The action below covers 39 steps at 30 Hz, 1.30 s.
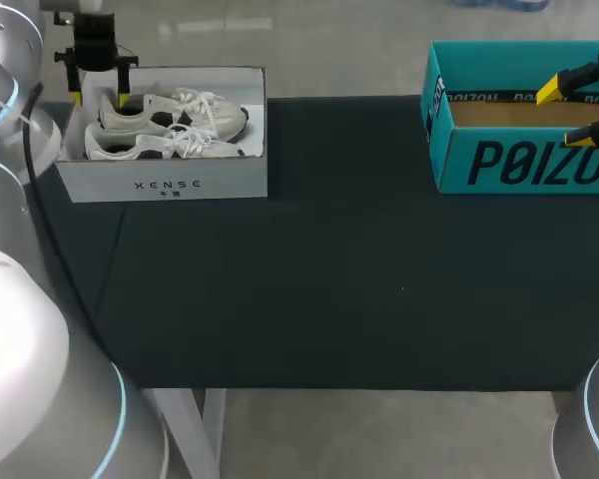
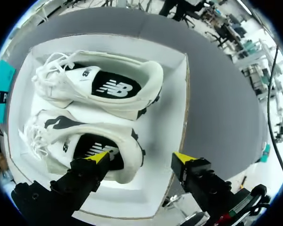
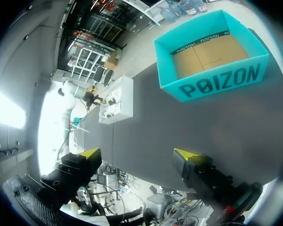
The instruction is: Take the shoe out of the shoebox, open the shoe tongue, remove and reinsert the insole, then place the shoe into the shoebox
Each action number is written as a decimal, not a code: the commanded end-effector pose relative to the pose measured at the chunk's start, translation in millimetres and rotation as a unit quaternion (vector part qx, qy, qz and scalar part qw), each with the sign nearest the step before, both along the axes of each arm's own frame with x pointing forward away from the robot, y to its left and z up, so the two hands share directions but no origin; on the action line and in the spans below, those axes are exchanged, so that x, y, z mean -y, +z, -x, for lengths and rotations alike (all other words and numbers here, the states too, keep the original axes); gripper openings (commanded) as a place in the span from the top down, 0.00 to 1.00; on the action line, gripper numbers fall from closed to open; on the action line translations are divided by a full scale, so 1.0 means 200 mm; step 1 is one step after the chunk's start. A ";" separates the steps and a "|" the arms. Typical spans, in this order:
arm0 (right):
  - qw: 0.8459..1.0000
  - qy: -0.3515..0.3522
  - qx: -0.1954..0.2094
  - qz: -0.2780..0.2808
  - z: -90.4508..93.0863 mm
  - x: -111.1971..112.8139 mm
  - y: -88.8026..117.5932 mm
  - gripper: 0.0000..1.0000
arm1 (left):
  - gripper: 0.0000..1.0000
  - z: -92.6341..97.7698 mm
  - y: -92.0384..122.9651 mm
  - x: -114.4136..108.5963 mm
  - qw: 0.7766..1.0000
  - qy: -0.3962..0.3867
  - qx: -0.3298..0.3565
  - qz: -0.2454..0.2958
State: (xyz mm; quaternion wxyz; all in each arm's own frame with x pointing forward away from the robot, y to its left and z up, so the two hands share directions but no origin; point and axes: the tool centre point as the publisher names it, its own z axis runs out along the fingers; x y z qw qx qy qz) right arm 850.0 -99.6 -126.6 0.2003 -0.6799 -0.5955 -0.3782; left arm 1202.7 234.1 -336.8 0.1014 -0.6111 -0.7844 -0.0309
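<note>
Upper left of the head view: a white shoebox, open-topped, standing on the dark worktop and holding a pair of white sneakers side by side, heels toward frame left, toes and laces toward frame right. Over the box's left end, the left jaws, spread wide and holding nothing. From the left wrist, one yellow tip over the heel collar of the closer sneaker, the other tip out over the box's end wall; hard to tell whether touching, but apparently hovering just above. Same sneaker as the one higher in the head frame; its mate just below it there, untouched.

Upper right of the head view: a teal box, brown cardboard floor showing. At the frame's right edge, overlapping that box, the right jaws, likewise wide and gripping nothing. From the right wrist, the teal box well ahead of the tips, not between them.

Judged from this: last step in hand, putting the shoe back, with the grasp just released and both sneakers resting in the white shoebox. Next move, most likely: raise the left jaws, still opening, and back away from the box empty-handed, leaving both sneakers inside. Worth minding the light cardboard box and the neighbouring sneaker, either liable to drag along.
</note>
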 end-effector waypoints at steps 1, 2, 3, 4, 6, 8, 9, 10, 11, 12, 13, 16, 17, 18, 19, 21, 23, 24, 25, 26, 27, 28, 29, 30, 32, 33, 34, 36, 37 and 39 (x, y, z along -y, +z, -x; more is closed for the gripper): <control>1.000 -0.001 0.000 0.001 0.00 0.00 0.00 0.00 | 0.00 -0.02 0.24 0.03 0.996 0.068 -0.052 0.001; 1.000 -0.001 0.000 0.001 0.00 0.00 0.00 0.00 | 0.00 -0.01 0.27 0.03 0.996 0.078 -0.052 -0.002; 1.000 -0.001 0.000 0.001 0.00 0.00 0.00 0.00 | 0.00 -0.01 0.29 0.04 0.993 0.106 -0.051 -0.009; 1.000 -0.001 0.000 0.001 0.00 0.00 0.00 0.00 | 0.00 0.00 0.32 0.04 0.993 0.108 -0.055 0.002; 1.000 0.003 0.005 0.005 -0.01 0.01 0.00 0.00 | 0.00 0.01 0.36 0.05 0.988 0.148 -0.047 -0.008; 1.000 0.011 0.010 0.022 -0.05 0.02 0.01 0.00 | 0.00 0.04 0.40 0.06 0.982 0.181 -0.055 -0.003; 0.999 0.007 0.008 0.041 -0.07 0.04 0.01 0.00 | 0.00 0.05 0.42 0.06 0.980 0.194 -0.049 0.000; 0.998 0.007 0.007 0.057 -0.09 0.05 0.01 0.00 | 0.00 0.06 0.44 0.06 0.975 0.214 -0.051 0.000; 0.997 0.006 0.007 0.079 -0.11 0.07 0.01 0.00 | 0.00 0.07 0.46 0.06 0.972 0.230 -0.045 -0.003; 0.993 0.000 0.001 0.121 -0.13 0.09 0.00 0.00 | 0.00 0.08 0.49 0.06 0.966 0.255 -0.040 -0.005; 0.990 -0.002 -0.004 0.142 -0.15 0.10 0.00 0.00 | 0.00 0.10 0.51 0.06 0.959 0.280 -0.021 -0.021; 0.980 -0.021 -0.016 0.195 -0.22 0.19 -0.01 0.00 | 0.00 0.13 0.56 0.06 0.956 0.291 -0.036 -0.006; 0.980 -0.025 -0.014 0.196 -0.23 0.20 -0.01 0.00 | 0.00 0.13 0.56 0.06 0.956 0.291 -0.036 -0.006; 0.979 -0.030 -0.014 0.202 -0.25 0.23 0.00 0.00 | 0.00 0.13 0.56 0.06 0.956 0.291 -0.036 -0.006; 0.978 -0.030 -0.013 0.205 -0.27 0.25 0.00 0.00 | 0.00 0.13 0.56 0.06 0.956 0.291 -0.036 -0.006; 0.979 -0.031 -0.011 0.204 -0.30 0.29 0.01 0.00 | 0.00 0.13 0.56 0.06 0.956 0.291 -0.036 -0.006; 0.977 -0.026 -0.002 0.210 -0.34 0.34 0.00 0.00 | 0.00 0.13 0.56 0.06 0.956 0.291 -0.036 -0.006; 0.975 -0.022 -0.001 0.220 -0.36 0.36 0.00 0.00 | 0.00 0.13 0.56 0.06 0.956 0.291 -0.036 -0.006; 0.973 -0.020 -0.002 0.229 -0.38 0.38 -0.01 0.00 | 0.00 0.13 0.56 0.06 0.956 0.291 -0.036 -0.006; 0.971 -0.021 -0.007 0.237 -0.40 0.41 -0.03 0.00 | 0.00 0.13 0.56 0.06 0.956 0.291 -0.036 -0.006; 0.972 -0.023 -0.007 0.233 -0.43 0.43 -0.04 0.00 | 0.00 0.13 0.56 0.06 0.956 0.291 -0.036 -0.006; 0.970 -0.024 -0.015 0.242 -0.45 0.46 -0.05 0.00 | 0.00 0.13 0.56 0.06 0.956 0.291 -0.036 -0.006; 0.968 -0.025 -0.021 0.247 -0.47 0.47 -0.06 0.00 | 0.00 0.13 0.56 0.06 0.956 0.291 -0.036 -0.006; 0.968 -0.027 -0.028 0.246 -0.49 0.49 -0.07 0.00 | 0.00 0.13 0.56 0.06 0.956 0.291 -0.036 -0.006; 0.968 -0.027 -0.028 0.246 -0.49 0.49 -0.07 0.00 | 0.00 0.13 0.56 0.06 0.956 0.291 -0.036 -0.006; 0.968 -0.027 -0.028 0.246 -0.49 0.49 -0.07 0.00 | 0.00 0.13 0.56 0.06 0.956 0.291 -0.036 -0.006; 0.968 -0.027 -0.028 0.246 -0.49 0.49 -0.07 0.00 | 0.00 0.13 0.56 0.06 0.956 0.291 -0.036 -0.006; 0.968 -0.027 -0.028 0.246 -0.49 0.49 -0.07 0.00 | 0.00 0.13 0.56 0.06 0.956 0.291 -0.036 -0.006; 0.968 -0.027 -0.028 0.246 -0.49 0.49 -0.07 0.00 | 0.00 0.13 0.56 0.06 0.956 0.291 -0.036 -0.006; 0.968 -0.027 -0.028 0.246 -0.49 0.49 -0.07 0.00 | 0.00 0.18 0.61 0.10 0.892 0.438 -0.033 -0.105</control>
